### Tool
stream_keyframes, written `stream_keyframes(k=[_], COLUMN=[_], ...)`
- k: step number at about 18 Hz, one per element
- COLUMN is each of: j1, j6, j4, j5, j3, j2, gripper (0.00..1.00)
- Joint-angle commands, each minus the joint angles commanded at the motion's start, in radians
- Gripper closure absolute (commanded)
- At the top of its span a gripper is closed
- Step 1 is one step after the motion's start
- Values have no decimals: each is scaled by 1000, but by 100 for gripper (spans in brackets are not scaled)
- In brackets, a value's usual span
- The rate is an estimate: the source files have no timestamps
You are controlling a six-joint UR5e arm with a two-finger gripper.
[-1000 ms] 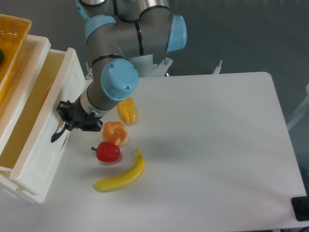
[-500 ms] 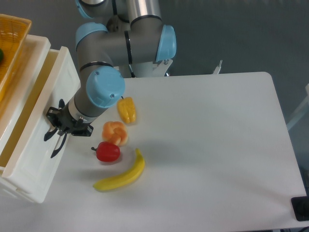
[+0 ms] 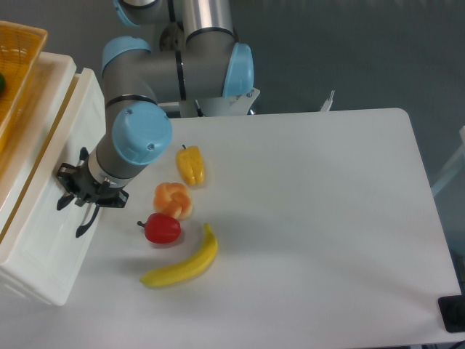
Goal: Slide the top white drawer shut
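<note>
End effector [image 3: 78,198] pressed against the front of the top white drawer [image 3: 51,211] at the surface's left edge, beside its black handle [image 3: 85,222], pushing it nearly shut; finger opening unclear.

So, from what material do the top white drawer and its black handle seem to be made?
The top white drawer looks like moulded plastic: opaque white, smooth, with thick walls and rounded edges, and a slightly matt finish. Its black handle is thin, curved and uniformly dark; it could be plastic or coated metal, the picture leaves that open. The gripper is at the drawer front, next to the handle.
</note>
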Motion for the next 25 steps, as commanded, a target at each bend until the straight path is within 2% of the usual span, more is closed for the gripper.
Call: stream_keyframes(k=[10, 13, 14, 16, 19, 21, 25], j1=[-8, 17, 40, 72, 127, 173, 265], j6=[-23, -20, -15, -15, -14, -9, -8], j4=[21, 20, 20, 21, 23, 25, 31], j5=[5, 32, 49, 72, 133, 158, 224], j3=[8, 8, 8, 8, 5, 5, 3], j2=[-5, 8, 9, 11, 17, 17, 9], gripper=[100, 100, 94, 76, 65, 52, 45])
